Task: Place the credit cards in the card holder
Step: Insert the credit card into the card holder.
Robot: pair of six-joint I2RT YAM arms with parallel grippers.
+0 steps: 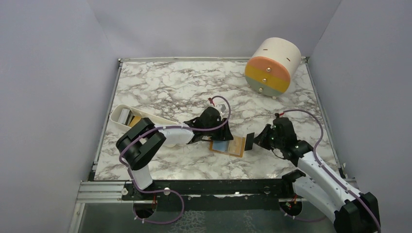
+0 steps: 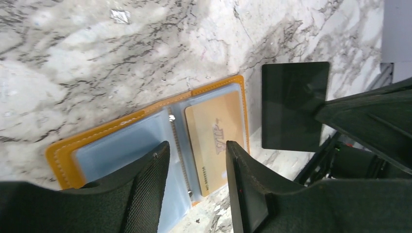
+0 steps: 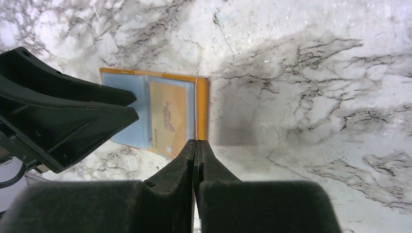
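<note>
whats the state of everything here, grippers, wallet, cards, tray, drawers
card holder: open, lying flat
gold card: slid into a holder sleeve
left gripper: open, above the holder
right gripper: shut on dark card
dark card: gripped, still outside the holder
white tray: holds a few cards
drum: drawers shut

card holder [image 2: 126, 141]: stitched leather-look, glossy clear sleeves | credit card [image 2: 216, 136]: smooth matt | table [image 2: 97, 58]: polished marble-look
</note>
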